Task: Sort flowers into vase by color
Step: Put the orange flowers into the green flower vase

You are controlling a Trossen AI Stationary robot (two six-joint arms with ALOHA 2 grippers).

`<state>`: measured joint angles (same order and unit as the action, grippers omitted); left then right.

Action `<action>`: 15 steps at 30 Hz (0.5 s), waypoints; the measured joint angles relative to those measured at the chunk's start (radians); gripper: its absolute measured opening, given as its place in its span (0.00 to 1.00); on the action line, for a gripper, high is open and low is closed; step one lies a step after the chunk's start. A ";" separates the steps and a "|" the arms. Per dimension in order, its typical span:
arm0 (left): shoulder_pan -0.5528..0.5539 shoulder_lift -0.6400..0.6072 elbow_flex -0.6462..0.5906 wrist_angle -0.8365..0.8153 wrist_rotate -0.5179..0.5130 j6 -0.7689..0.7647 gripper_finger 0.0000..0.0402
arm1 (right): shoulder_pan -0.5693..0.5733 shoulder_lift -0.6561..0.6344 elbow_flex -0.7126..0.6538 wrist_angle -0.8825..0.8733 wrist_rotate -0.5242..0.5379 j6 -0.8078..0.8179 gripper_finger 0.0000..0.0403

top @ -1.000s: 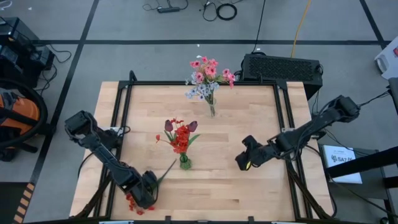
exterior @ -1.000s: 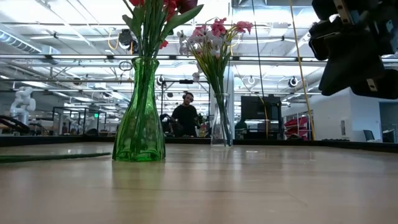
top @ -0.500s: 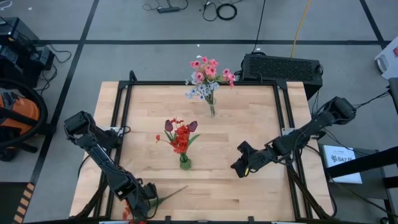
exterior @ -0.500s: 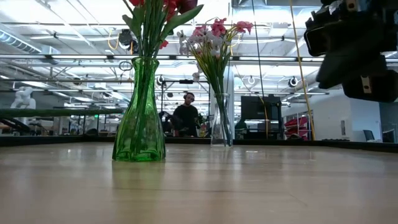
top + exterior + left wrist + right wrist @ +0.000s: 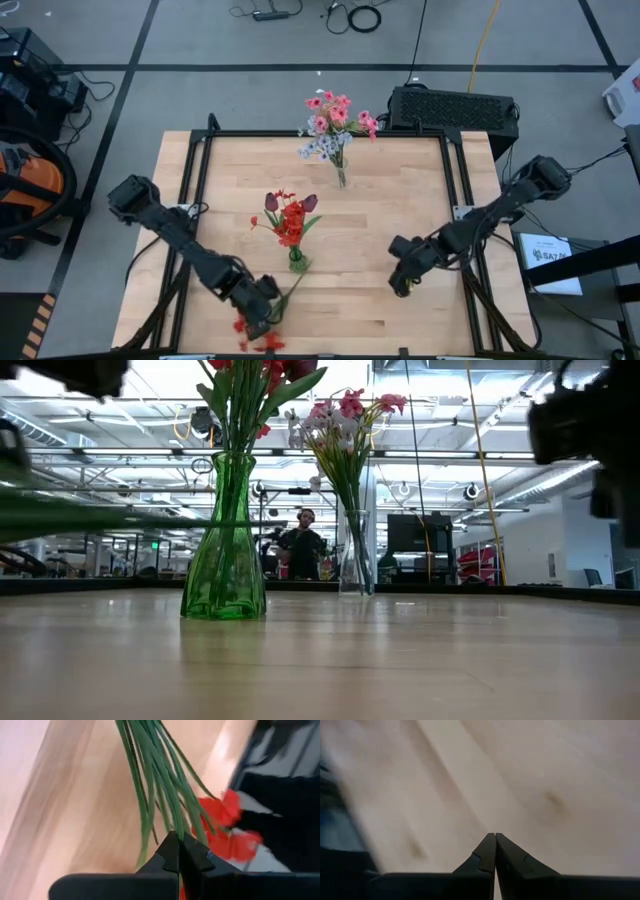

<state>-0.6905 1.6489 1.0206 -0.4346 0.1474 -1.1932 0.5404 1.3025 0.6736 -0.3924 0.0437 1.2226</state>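
My left gripper hangs over the table's near edge, just near and left of the green vase, shut on a red cluster flower. Its long green stem points up toward the vase. In the low view the stem crosses the left side as a blurred green band. The green vase holds red and maroon flowers. The clear vase at the far side holds pink and whitish sprays. My right gripper hovers shut over bare wood on the right half of the table, touching nothing. My left gripper pinches the flower between its two shut fingers on the green stalks close beside the red blooms. Several thin green strands fan out from the fingertips. The flower is lifted clear of the table, with the long stem roughly level and the blooms on the near side.
Black rails run down the table's left and right sides. A black box sits behind the far right corner. Bare wood lies between the two grippers. A person sits far off in the room beyond.
My left gripper has lifted the red flower off the table at the near left and carried it right, toward the green vase. The stem has risen from lying flat and swung about. My right gripper has drifted slightly toward the near edge and has just shut.
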 joint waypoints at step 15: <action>0.192 0.141 0.174 0.057 0.015 0.109 0.00 | 0.138 -0.059 0.074 -0.447 0.013 -0.330 0.00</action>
<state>-0.4989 1.7896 1.1946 -0.3771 0.1623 -1.0838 0.6782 1.2434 0.7472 -0.8393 0.0564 0.8929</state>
